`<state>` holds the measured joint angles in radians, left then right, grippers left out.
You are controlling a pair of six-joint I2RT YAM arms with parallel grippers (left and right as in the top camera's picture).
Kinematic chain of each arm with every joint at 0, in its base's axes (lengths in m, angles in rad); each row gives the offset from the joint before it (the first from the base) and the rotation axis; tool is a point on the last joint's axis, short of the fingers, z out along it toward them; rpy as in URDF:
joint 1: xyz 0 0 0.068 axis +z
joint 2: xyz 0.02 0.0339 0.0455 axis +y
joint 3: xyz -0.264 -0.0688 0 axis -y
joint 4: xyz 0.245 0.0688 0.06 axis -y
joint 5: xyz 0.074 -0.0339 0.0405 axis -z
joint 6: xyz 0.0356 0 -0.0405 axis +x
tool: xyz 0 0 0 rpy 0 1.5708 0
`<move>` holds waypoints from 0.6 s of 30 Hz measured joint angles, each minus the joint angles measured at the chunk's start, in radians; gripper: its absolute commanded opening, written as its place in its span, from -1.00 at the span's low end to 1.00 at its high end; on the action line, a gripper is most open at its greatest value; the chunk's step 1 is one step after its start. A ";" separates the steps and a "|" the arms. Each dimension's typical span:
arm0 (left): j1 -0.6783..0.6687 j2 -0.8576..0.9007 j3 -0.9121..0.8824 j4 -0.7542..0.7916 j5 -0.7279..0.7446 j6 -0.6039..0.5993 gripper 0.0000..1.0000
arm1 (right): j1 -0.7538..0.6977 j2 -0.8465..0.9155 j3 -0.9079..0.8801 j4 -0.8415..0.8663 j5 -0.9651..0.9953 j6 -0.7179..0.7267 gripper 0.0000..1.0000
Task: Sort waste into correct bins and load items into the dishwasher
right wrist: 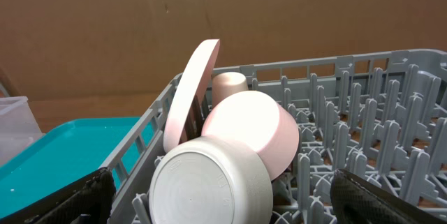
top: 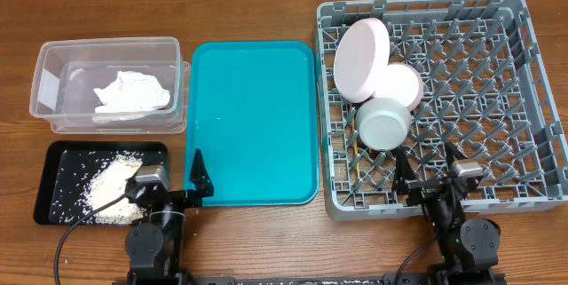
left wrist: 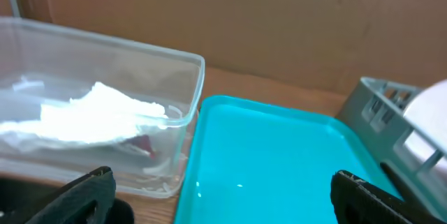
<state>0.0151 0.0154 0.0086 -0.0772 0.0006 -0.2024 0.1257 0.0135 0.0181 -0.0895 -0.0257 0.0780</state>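
Observation:
The grey dish rack [top: 497, 98] holds the pale pink plate [top: 362, 59] on edge, a pinkish dish [top: 398, 83] and the whitish bowl [top: 383, 123] on its side. The chopsticks [top: 358, 168] lie on the rack floor. In the right wrist view I see the plate [right wrist: 188, 91], the cream cup [right wrist: 229, 84] behind it and the bowl [right wrist: 209, 185]. The clear tub [top: 53, 81] holds the white napkin [top: 133, 92]; something red [left wrist: 143, 144] shows under the napkin [left wrist: 98, 112]. Rice [top: 111, 183] lies in the black tray [top: 53, 187]. My left gripper [top: 169, 183] [left wrist: 223, 199] and right gripper [top: 428, 174] [right wrist: 223, 196] are open and empty.
The teal serving tray [top: 253, 125] lies between the tub and the rack, with a few rice grains [left wrist: 237, 185] on it. A brown wall stands behind the table. Both arms rest at the table's front edge.

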 measured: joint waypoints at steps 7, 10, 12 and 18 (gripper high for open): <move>0.000 0.000 0.000 0.000 0.008 0.099 1.00 | 0.000 0.000 0.000 0.000 0.000 0.000 1.00; 0.000 0.000 0.000 0.000 0.008 0.109 1.00 | 0.000 0.000 0.000 0.000 0.000 0.000 0.99; 0.000 0.000 0.000 0.000 0.008 0.109 1.00 | 0.000 0.000 0.000 0.000 0.000 0.000 1.00; 0.000 0.000 0.000 0.000 0.008 0.110 1.00 | 0.000 0.000 0.000 0.000 0.000 0.000 1.00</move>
<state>0.0151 0.0154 0.0086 -0.0769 0.0082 -0.0925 0.1257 0.0135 0.0181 -0.0891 -0.0257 0.0776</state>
